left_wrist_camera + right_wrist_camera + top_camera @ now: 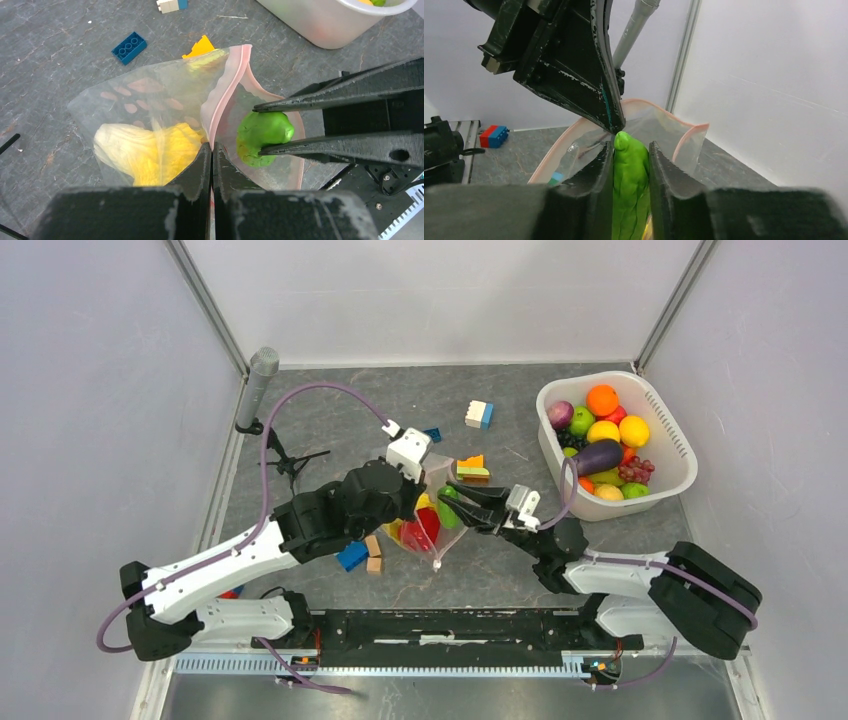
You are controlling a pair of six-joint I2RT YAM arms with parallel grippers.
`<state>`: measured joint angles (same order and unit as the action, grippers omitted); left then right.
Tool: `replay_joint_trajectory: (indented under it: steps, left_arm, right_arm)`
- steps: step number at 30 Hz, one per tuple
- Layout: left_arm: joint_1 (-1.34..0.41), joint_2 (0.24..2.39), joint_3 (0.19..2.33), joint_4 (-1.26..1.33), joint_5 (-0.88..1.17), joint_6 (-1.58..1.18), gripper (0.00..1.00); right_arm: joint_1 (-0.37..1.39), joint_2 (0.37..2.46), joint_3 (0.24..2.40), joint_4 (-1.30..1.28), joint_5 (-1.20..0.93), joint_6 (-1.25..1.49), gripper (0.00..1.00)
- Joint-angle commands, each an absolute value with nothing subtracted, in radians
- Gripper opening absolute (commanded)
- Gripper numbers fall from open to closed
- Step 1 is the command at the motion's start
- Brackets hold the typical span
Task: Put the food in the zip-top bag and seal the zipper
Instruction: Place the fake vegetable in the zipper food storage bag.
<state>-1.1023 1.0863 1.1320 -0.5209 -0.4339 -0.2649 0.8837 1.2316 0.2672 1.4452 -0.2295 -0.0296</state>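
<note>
The clear zip-top bag (150, 100) stands at mid-table with its mouth held up. My left gripper (212, 147) is shut on the pink zipper (225, 90) at the near rim. A yellow food (150, 155) lies inside the bag, and a red one (428, 527) shows through it from above. My right gripper (630, 147) is shut on a green toy vegetable (630, 175), which sits in the bag's open mouth (262, 132), just right of the left fingers (594, 90). More food (604, 430) fills the white basket (680, 455).
Building blocks lie around the bag: a blue one (129, 47), a white-and-blue one (479, 414), an orange-and-green stack (470, 470), and blue and tan ones (360, 556) by the left arm. A grey post (260, 380) stands at the back left. Walls enclose the table.
</note>
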Motion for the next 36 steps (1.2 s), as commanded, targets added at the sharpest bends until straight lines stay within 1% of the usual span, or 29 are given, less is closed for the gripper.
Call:
replay_joint_trajectory:
  steps: [1,4,5,8,9,12,16,20,21,22,25,26,31,33,35,36]
  left_arm:
    - [-1.089,1.045,1.142,-0.473,-0.433,-0.299,0.02]
    - [-1.083,1.043,1.140,-0.474,-0.432,-0.299,0.02]
    - [-1.080,1.043,1.138,-0.474,-0.431,-0.299,0.02]
    - [-1.078,1.043,1.134,-0.471,-0.431,-0.299,0.02]
    - [-1.076,1.043,1.133,-0.470,-0.431,-0.299,0.02]
    - [-1.073,1.045,1.132,-0.465,-0.428,-0.299,0.02]
    - [-1.071,1.048,1.128,-0.465,-0.427,-0.299,0.02]
    - [-1.069,1.048,1.124,-0.465,-0.423,-0.302,0.02]
    - [-1.070,1.047,1.126,-0.464,-0.424,-0.302,0.02]
    - [-1.068,1.047,1.126,-0.466,-0.424,-0.302,0.02]
    - [-1.066,1.045,1.126,-0.465,-0.427,-0.301,0.02]
    - [-1.066,1.046,1.126,-0.463,-0.427,-0.301,0.02]
    - [-1.063,1.056,1.131,-0.460,-0.416,-0.302,0.02]
    - [-1.062,1.058,1.130,-0.459,-0.414,-0.302,0.02]
    - [-1.062,1.059,1.131,-0.459,-0.411,-0.302,0.02]
    - [-1.062,1.058,1.131,-0.459,-0.410,-0.303,0.02]
  right_arm:
    - [0.888,1.218,0.309,1.502,-0.198,-0.067,0.38]
    - [0.888,1.150,0.310,1.317,-0.172,-0.103,0.69]
    - [0.888,1.125,0.325,1.235,-0.165,-0.115,0.73]
    - [0.888,1.070,0.461,0.857,-0.172,-0.160,0.74]
    - [0.888,1.060,0.505,0.772,-0.161,-0.160,0.74]
    - [0.888,1.010,0.562,0.626,-0.166,-0.123,0.71]
    - [0.888,0.930,0.588,0.554,-0.207,-0.042,0.59]
    - [0.889,0.930,0.705,0.282,-0.160,-0.007,0.58]
    - [0.888,0.933,0.726,0.223,-0.178,-0.002,0.56]
    - [0.888,0.930,0.729,0.191,-0.222,0.036,0.51]
    - [0.888,0.903,0.690,0.172,-0.308,0.105,0.39]
    - [0.888,0.890,0.682,0.152,-0.313,0.118,0.37]
    - [0.889,0.864,0.678,0.013,-0.241,0.133,0.35]
    - [0.889,0.867,0.668,0.002,-0.199,0.139,0.29]
    - [0.889,0.888,0.672,-0.035,-0.154,0.144,0.27]
    - [0.888,0.901,0.672,-0.031,-0.150,0.144,0.24]
